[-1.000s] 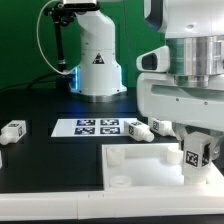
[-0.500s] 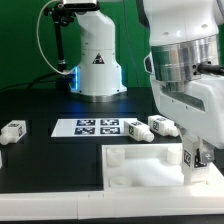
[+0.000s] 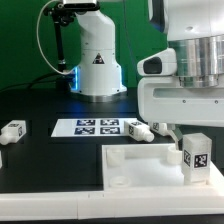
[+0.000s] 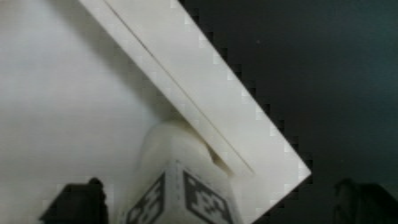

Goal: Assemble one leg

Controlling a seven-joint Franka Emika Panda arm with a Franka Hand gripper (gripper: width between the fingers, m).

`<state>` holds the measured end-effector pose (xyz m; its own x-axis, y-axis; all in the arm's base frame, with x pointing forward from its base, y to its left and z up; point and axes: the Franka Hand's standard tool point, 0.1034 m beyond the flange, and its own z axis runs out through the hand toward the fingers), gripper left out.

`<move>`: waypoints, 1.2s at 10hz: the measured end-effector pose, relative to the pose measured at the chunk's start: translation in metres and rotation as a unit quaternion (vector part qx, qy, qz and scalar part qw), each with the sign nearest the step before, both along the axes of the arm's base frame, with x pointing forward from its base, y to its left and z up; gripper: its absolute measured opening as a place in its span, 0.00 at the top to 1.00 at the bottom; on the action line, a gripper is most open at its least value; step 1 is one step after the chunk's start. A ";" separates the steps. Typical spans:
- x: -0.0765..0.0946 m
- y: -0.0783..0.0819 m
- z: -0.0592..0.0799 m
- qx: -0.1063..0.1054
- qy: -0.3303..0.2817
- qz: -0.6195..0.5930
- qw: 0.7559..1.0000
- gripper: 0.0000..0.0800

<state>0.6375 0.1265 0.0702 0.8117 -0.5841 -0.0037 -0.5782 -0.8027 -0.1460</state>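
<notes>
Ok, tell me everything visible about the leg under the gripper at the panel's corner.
The leg is a small white block, plastic by its look, with a black-and-white square tag on the face toward the exterior camera. It stands upright at the corner of the large white panel on the exterior view's right, directly below the gripper. The wrist view shows its tagged top between the fingers and its rounded lower end at the panel's edge. Whether it is seated cannot be told.

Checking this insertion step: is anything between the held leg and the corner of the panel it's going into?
Nothing visible. The leg stands upright over the panel at its corner on the exterior view's right, under the gripper. The contact itself is hidden.
</notes>
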 end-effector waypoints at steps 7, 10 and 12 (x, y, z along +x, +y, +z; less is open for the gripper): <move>0.012 -0.020 0.009 -0.039 -0.042 0.282 0.958 0.19; 0.012 -0.020 0.009 -0.035 -0.038 0.244 0.968 0.48; 0.012 -0.022 0.008 -0.029 -0.030 0.169 0.985 0.64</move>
